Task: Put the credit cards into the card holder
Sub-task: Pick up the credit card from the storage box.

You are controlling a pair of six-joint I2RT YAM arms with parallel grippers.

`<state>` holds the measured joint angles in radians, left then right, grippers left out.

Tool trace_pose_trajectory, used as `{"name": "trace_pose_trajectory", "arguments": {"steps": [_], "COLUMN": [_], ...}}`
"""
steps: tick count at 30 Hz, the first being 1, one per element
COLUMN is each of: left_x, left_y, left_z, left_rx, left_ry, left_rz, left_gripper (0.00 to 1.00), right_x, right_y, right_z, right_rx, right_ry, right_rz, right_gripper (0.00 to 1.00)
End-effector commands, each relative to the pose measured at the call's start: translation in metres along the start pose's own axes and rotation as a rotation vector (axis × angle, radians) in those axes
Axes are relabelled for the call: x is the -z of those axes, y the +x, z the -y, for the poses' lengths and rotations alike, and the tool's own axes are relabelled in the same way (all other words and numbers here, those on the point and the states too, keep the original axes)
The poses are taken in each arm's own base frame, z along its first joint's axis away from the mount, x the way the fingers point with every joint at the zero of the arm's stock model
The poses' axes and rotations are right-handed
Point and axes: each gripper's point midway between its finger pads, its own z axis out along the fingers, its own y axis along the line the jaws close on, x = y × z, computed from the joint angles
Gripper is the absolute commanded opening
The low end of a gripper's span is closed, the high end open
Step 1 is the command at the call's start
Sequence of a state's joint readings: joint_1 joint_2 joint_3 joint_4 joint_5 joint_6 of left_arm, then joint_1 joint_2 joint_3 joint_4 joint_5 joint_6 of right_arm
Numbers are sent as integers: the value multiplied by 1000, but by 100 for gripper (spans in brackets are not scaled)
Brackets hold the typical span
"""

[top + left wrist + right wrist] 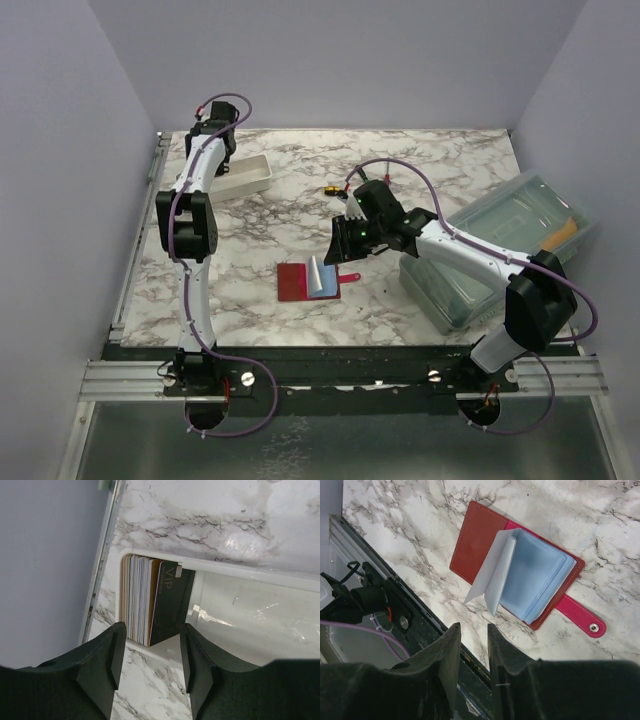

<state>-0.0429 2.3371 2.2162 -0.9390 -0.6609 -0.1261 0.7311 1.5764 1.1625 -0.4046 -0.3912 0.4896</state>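
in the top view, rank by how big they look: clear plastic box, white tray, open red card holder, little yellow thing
1. clear plastic box
2. white rectangular tray, probably: the left arm hides part, so it is close to 3
3. open dark-red card holder
4. small yellow-and-black object

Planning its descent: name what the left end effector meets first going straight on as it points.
The left end effector would likely meet the stack of cards standing on edge in the white tray, black VIP card nearest its line; depth is unclear.

The card holder [479,537] lies open on the table [410,510], sleeves [540,577] fanned, beyond the parted right tool [473,630].
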Motion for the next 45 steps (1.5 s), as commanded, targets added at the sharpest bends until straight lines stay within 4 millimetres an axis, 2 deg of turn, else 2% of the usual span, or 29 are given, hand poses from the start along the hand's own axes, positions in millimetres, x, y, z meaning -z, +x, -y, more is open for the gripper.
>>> {"name": "trace_pose_trajectory", "arguments": {"steps": [1,13,22,27,37,45], "left_x": [-22,-45,-53,-50,-37,-21], "left_y": [19,33,40,35,20,10], "left_z": [-8,-2,-1,-2,-8,-9], "left_rx": [-42,-86,-106,-99,-70,-53], "left_ry": [-58,-98,-115,-115,-97,-80], "left_rz": [-73,-113,-130,-119,-82,-49], "left_gripper": [53,55,55,44,15,2], "right_x": [8,7,7,8,9,9], "right_y": [-4,-4,-4,-4,-5,-5], "right_z": [-8,-7,-7,-8,-9,-9], "right_rx": [11,11,10,11,9,12], "right_ry": [-29,-30,-31,-31,-36,-34], "right_rz": [22,17,17,18,23,26], "right_gripper": [32,32,32,32,32,32]}}
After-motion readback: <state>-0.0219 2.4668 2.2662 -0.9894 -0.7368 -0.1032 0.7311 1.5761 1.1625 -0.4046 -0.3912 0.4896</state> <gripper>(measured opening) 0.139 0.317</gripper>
